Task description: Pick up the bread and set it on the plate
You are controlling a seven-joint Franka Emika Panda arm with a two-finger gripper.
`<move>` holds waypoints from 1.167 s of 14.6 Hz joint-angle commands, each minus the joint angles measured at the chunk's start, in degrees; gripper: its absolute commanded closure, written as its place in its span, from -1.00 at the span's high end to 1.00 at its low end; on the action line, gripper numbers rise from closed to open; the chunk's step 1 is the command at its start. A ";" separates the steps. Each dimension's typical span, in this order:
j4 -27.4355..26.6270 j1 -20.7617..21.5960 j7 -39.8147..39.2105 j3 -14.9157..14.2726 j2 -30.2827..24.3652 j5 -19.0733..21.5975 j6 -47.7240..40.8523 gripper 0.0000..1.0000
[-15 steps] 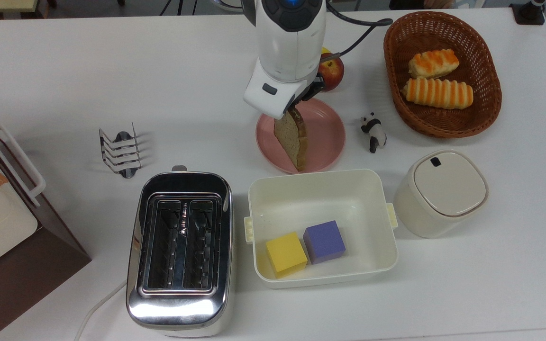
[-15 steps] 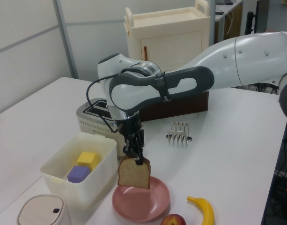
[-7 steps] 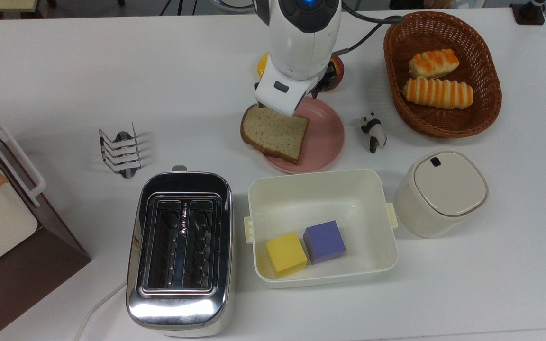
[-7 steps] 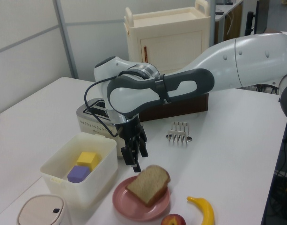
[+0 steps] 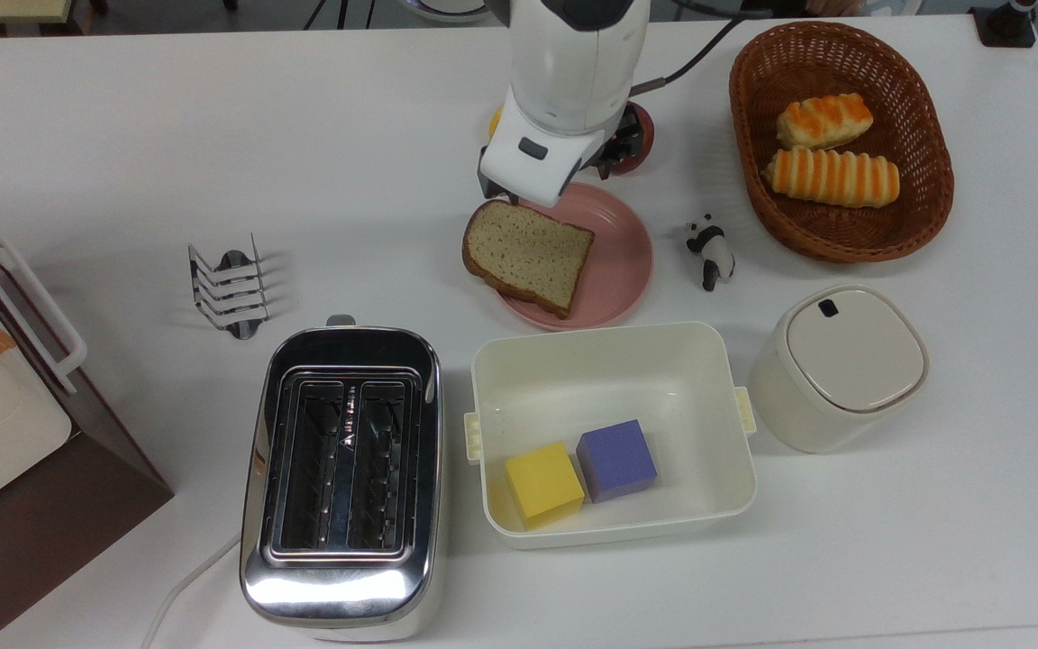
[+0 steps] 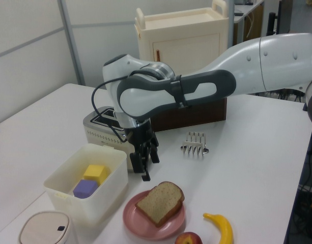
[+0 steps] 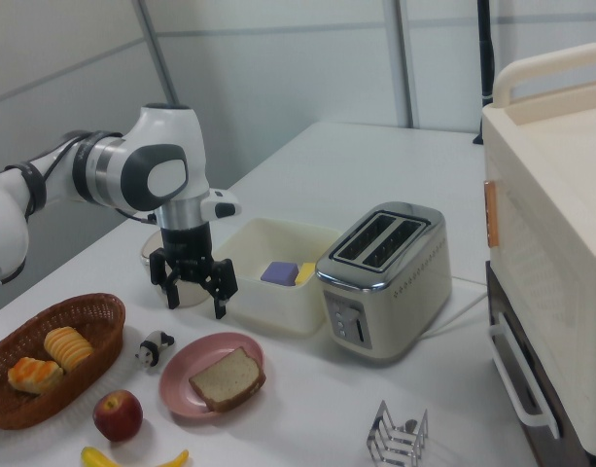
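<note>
Bread [image 5: 528,255] lies flat on the plate [image 5: 620,261], covering the plate's 9 o'clock half in the top view, with its rounded crust end overhanging the rim toward the table [image 5: 213,135]. In the right view the slice [image 7: 227,378] rests within the pink plate [image 7: 181,375]. The gripper [image 7: 192,287] hangs above the plate with its fingers spread apart and nothing between them; in the left view it [image 6: 144,163] stands clear of the bread [image 6: 160,202], at about 11 o'clock from it.

The white bin [image 5: 717,361] sits at 6 o'clock of the plate in the top view, holding a yellow cube [image 5: 543,483] and a purple cube [image 5: 616,460] side by side. The toaster [image 5: 343,478] stands at the bin's 9 o'clock. The panda figurine [image 5: 710,251] stands just at the plate's 3 o'clock.
</note>
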 commanded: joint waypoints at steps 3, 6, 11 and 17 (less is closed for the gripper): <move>1.08 -4.01 0.69 -1.52 -4.73 -3.18 -1.04 1.00; 1.17 -7.88 0.25 -1.52 -5.88 -4.59 -0.60 1.00; 1.17 -14.12 -0.28 -1.61 -7.72 -6.52 -0.51 1.00; 2.05 -16.42 -2.04 -1.96 -7.55 -6.78 1.07 1.00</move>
